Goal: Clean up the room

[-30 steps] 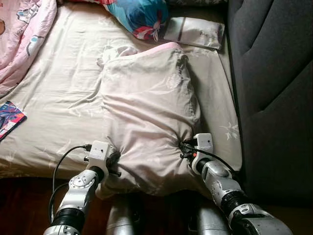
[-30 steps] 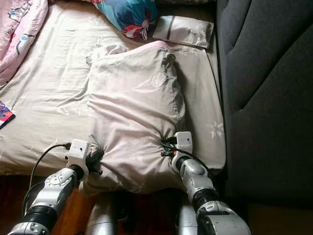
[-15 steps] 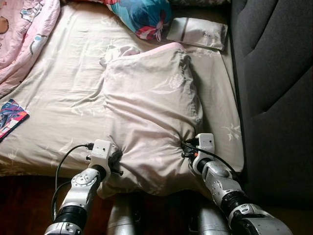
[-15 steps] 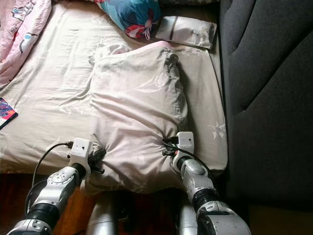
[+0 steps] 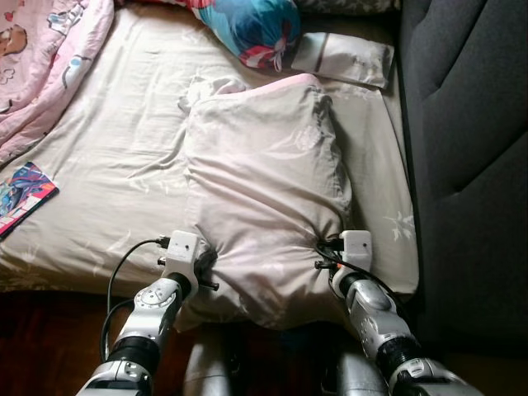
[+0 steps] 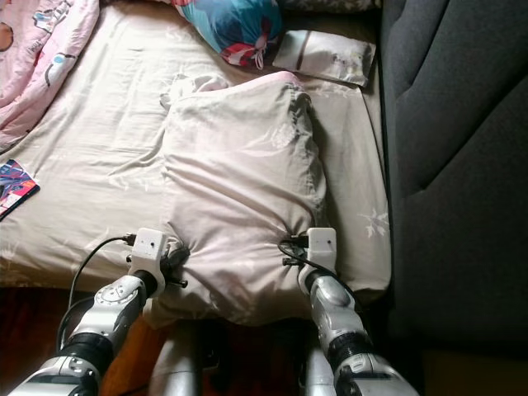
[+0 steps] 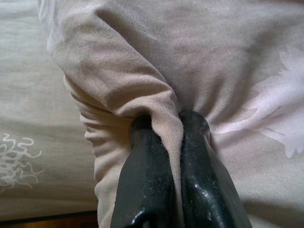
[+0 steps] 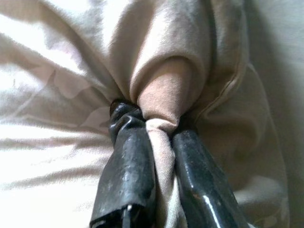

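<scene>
Left eye view: one large beige pillow lies lengthwise on the bed sheet, its near end overhanging the bed's front edge. The cover is soft, creased cloth with a faint pale leaf print, and a pink lining shows at the far edge. The left gripper pinches the left side; the right gripper pinches the right side. Cloth puckers at both points.

Right eye view: count on the bed is one beige pillow, one blue patterned cushion, one small flat white pouch beside it, one pink printed blanket at the far left, one colourful book near the left edge. A dark grey upholstered panel stands along the right.

Left wrist view: two glossy black fingers are clenched on a fold of the pillow cover, with cloth squeezed between them.

Right wrist view: two black fingers are clamped on a bunched knob of the same cover.
</scene>
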`<state>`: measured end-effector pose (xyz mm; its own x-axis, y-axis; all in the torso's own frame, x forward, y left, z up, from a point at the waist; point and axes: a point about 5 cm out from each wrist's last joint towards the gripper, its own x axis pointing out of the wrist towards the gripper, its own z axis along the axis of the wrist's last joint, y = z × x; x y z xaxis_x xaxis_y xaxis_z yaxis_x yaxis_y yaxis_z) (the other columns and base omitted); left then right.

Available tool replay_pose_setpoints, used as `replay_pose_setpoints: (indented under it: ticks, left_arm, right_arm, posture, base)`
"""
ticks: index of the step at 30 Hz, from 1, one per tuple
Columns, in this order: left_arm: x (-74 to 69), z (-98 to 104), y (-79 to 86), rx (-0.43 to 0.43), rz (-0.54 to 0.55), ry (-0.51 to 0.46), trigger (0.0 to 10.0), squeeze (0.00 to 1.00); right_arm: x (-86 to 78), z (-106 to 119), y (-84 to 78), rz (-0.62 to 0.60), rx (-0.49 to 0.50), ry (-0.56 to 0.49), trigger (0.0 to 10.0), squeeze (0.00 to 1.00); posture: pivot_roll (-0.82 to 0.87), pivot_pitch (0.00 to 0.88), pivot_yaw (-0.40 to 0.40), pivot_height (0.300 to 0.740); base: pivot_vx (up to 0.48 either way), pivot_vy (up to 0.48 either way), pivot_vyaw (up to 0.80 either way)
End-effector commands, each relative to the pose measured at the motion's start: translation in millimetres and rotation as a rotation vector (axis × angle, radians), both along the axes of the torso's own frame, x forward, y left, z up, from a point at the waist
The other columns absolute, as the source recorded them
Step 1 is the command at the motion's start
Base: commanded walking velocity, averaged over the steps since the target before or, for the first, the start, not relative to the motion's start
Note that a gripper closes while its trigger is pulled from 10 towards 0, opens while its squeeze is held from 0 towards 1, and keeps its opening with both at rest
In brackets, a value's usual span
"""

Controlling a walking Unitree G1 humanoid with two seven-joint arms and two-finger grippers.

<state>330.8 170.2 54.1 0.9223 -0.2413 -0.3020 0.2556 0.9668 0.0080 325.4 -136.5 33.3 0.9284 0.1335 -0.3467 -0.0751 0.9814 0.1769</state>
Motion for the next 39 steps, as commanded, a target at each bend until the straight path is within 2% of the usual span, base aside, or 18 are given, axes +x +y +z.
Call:
replay_pose_setpoints:
  ticks: [1,6,10,17,28,34,36,38,39]
  left_arm:
    - [-6.0,-11.0,3.9,0.008,0.021,0.045,10.0,0.00]
    - [-2.0,-8.4,-0.8,-0.003,0.032,0.030,10.0,0.00]
    - [0.7,-5.6,1.7,-0.006,0.070,0.012,10.0,0.00]
    - [0.7,-6.3,5.5,-0.004,0.104,0.005,10.0,0.00]
    - [11.1,6.5,12.4,0.004,0.183,-0.043,10.0,0.00]
    - [22.5,22.9,8.7,-0.024,0.169,-0.097,10.0,0.00]
    - [30.8,34.6,-1.3,-0.057,0.107,-0.120,10.0,0.00]
    - [32.7,37.6,-4.3,-0.067,0.087,-0.126,10.0,0.00]
    - [36.4,43.3,-8.8,-0.101,0.070,-0.135,10.0,0.00]
  right_arm:
    - [-18.4,-23.6,-19.6,-0.104,0.009,0.109,10.0,0.00]
    - [-16.7,-18.9,-22.8,-0.118,0.006,0.071,10.0,0.00]
    - [-16.0,-17.8,-19.9,-0.094,-0.006,0.066,10.0,0.00]
    - [-7.9,-9.2,-21.1,-0.084,-0.008,0.041,10.0,0.00]
    - [1.7,4.6,-27.4,-0.104,-0.005,-0.026,10.0,0.00]
    - [12.4,24.1,-42.4,-0.194,-0.013,-0.124,10.0,0.00]
    - [17.2,37.1,-55.3,-0.262,-0.039,-0.186,10.0,0.00]
    - [17.9,40.0,-58.8,-0.280,-0.047,-0.200,10.0,0.00]
    - [18.6,46.1,-65.7,-0.314,-0.064,-0.236,10.0,0.00]
  posture:
    - [-0.09,0.300,0.102,0.679]
    - [-0.09,0.266,0.079,0.704]
    - [-0.09,0.242,0.058,0.740]
    - [-0.09,0.215,0.036,0.740]
    - [-0.10,0.182,0.032,0.740]
    - [-0.11,0.171,0.040,0.740]
    - [-0.11,0.166,0.044,0.740]
    - [-0.12,0.163,0.046,0.740]
    - [-0.12,0.160,0.050,0.740]
  base:
    - [0.000,0.000,0.00]
    - [0.000,0.000,0.00]
    - [0.000,0.000,0.00]
    - [0.000,0.000,0.00]
    - [0.000,0.000,0.00]
    - [0.000,0.000,0.00]
    - [0.000,0.000,0.00]
    - [0.000,0.000,0.00]
    - [0.000,0.000,0.00]
